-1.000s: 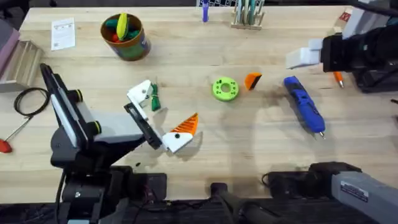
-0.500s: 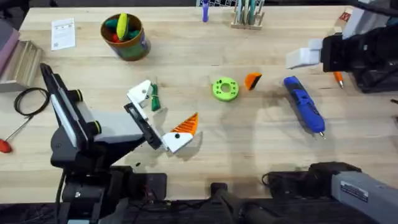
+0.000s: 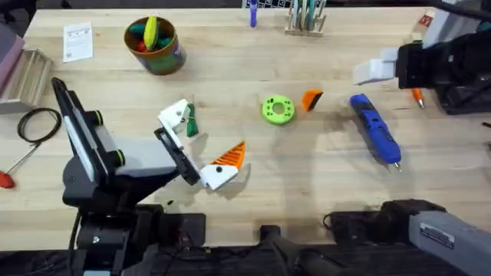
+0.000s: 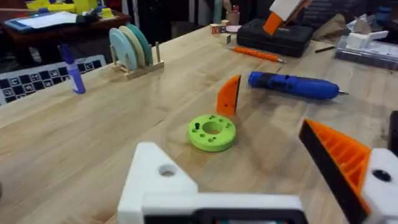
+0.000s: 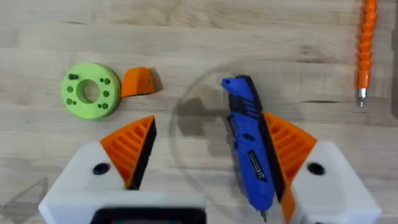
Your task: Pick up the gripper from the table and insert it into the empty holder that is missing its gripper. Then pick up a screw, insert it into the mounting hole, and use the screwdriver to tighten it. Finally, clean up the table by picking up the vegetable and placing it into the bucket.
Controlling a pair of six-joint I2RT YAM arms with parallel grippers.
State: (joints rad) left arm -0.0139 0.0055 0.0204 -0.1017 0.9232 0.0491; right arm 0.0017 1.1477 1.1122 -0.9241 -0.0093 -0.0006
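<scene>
Couldn't really make out the vegetable from overhead, it was just a tiny dark green sliver tucked right beside the holder. What was inside the bucket was too small to identify beyond something yellow and something red. The right gripper was cut off by the wrist picture's edge, and one orange pad sat partly in front of the screwdriver. The thin orange tool ran off the edge too.

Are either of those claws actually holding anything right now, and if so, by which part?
No. The left claw is open and empty above the table. The right claw is open over the blue screwdriver, not gripping it.
</scene>
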